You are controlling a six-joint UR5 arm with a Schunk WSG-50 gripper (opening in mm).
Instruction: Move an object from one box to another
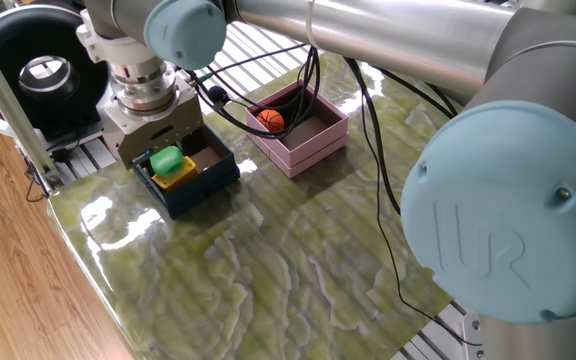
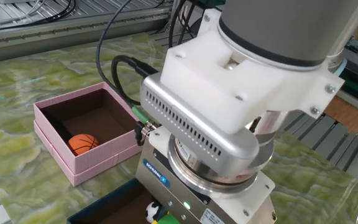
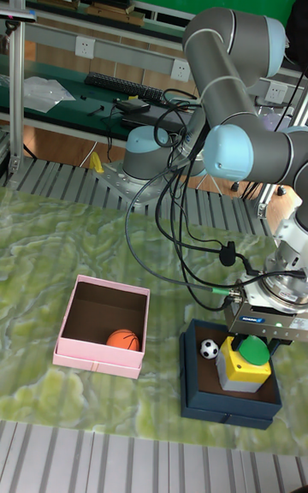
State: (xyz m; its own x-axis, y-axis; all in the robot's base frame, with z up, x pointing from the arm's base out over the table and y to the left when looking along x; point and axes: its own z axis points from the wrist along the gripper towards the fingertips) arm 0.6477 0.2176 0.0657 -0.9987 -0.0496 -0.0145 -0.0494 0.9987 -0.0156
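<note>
**Robot reaches into the blue box**

In the tall view, the pink box (image 3: 101, 326) sits on the left of the green marble tabletop (image 3: 51, 245). A little orange ball (image 3: 125, 340) that looks like a basketball lies inside it, near the front wall.

To the right of it, a little way apart, is the blue box (image 3: 229, 389). A tiny soccer ball (image 3: 210, 348) lies in its back left corner. Next to that ball is a yellow block (image 3: 240, 371) with a green piece (image 3: 252, 348) on top.

The end effector (image 3: 257, 341) hangs right over the blue box and reaches down to the green piece. Its fingers are hidden by its own body, so I cannot tell if they are spread apart or pinching something.

Black cables (image 3: 171, 228) loop from the robot arm down to the end effector.

In one side view, the green piece (image 1: 167, 160) and yellow block (image 1: 176, 175) sit in the blue box (image 1: 193, 178), and the pink box (image 1: 303, 130) with the orange ball (image 1: 270, 121) is farther right.
</note>
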